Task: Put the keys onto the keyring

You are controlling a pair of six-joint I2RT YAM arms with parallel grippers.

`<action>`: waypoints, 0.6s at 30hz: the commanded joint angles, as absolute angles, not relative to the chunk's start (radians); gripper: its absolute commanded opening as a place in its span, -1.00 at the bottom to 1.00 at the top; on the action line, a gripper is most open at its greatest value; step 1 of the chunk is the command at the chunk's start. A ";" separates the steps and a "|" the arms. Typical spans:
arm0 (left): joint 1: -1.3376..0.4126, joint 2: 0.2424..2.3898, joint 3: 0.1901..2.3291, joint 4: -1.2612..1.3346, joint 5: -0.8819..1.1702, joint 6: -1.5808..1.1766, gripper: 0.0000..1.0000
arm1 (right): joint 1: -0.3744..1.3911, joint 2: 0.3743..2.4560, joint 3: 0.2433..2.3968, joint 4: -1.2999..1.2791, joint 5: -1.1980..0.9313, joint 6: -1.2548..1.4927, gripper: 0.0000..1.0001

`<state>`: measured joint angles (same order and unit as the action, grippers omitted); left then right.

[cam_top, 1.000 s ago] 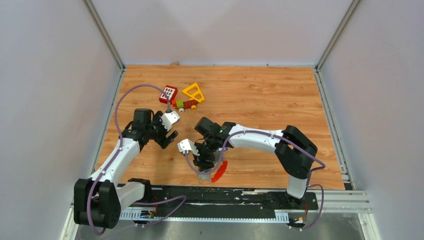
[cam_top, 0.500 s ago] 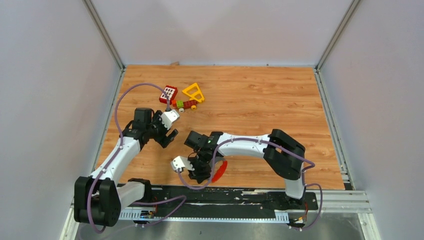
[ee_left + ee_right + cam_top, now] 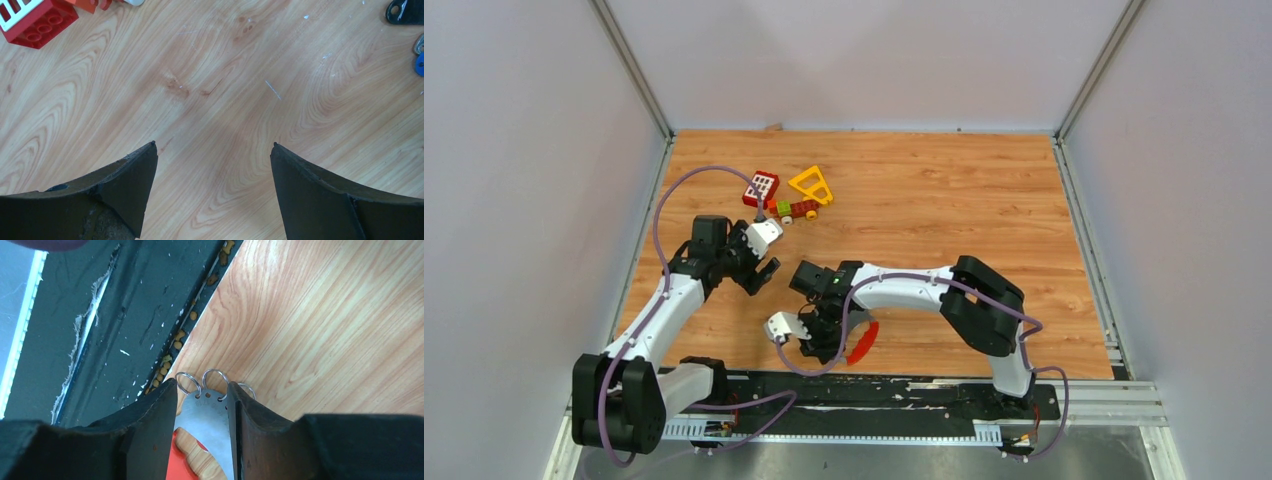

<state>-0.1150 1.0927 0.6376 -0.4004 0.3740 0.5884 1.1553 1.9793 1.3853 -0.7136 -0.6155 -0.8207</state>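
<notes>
Pulled back and down since a second ago, the right claw (image 3: 201, 386) now sits low by the near edge of the table (image 3: 944, 200), clamped on the keyring (image 3: 862, 342) by its silver plate (image 3: 209, 415). The plate's long axis runs out between the fingers, its small wire loops pointing toward the black strip (image 3: 125, 315) along that edge. From above, the red clip slants from near-left to far-right. The left claw (image 3: 213, 145) hangs with its fingers wide apart over bare wood, a blue key (image 3: 420, 65) at the edge of its view.
</notes>
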 commanded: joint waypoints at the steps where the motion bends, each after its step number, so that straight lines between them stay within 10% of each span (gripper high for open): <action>1: -0.109 1.066 0.675 -0.402 0.386 0.621 0.79 | 1.160 1.918 1.346 -0.728 -0.555 -0.850 -0.15; 18: -0.112 1.042 0.661 -0.413 0.508 0.703 0.79 | 1.128 1.685 0.995 -0.669 -0.362 -0.870 -0.15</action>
